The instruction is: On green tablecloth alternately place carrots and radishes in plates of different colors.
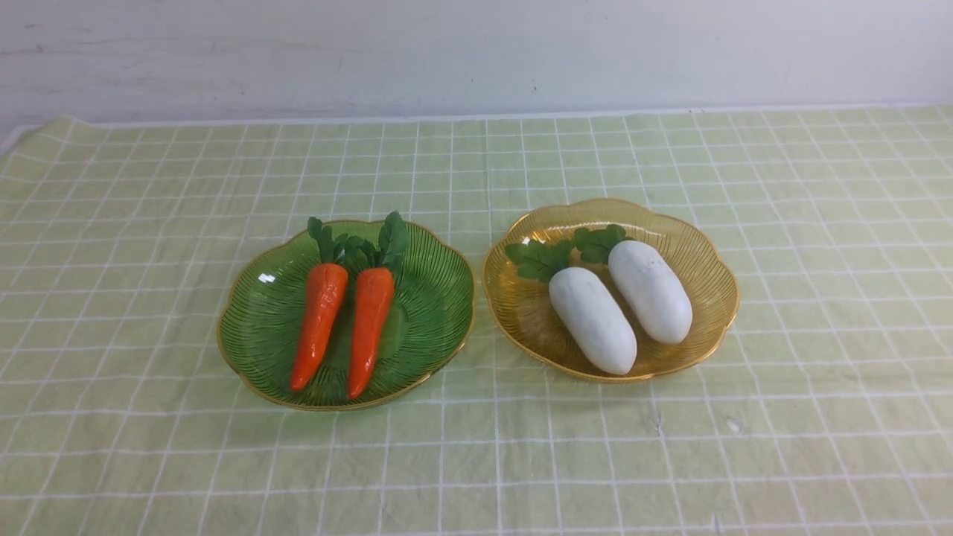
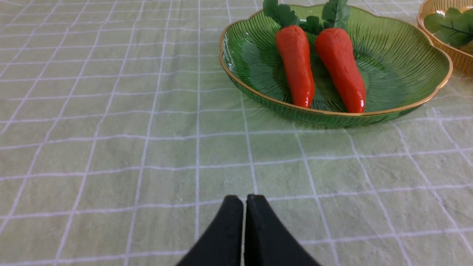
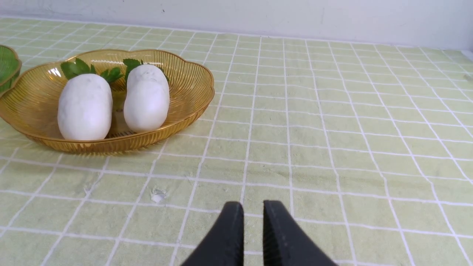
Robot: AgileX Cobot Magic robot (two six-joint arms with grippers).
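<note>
Two orange carrots [image 1: 320,320] [image 1: 370,327] lie side by side in the green plate [image 1: 439,298], leafy tops pointing away from me. In the amber plate [image 1: 521,305] to its right rest two white radishes [image 1: 593,320] [image 1: 650,290]. Both plates stand on the green tablecloth [image 1: 476,461]. Neither arm shows in the front view. My left gripper [image 2: 244,197] is shut and empty, hovering over bare cloth short of the green plate [image 2: 425,62]. My right gripper [image 3: 253,204] is all but shut, with only a narrow slit and nothing in it, short of the amber plate [image 3: 192,85].
A pale wall [image 1: 476,52] runs along the far edge of the cloth. A small white speck [image 3: 158,195] sits on the cloth between the right gripper and the amber plate. The two plates almost touch at the middle.
</note>
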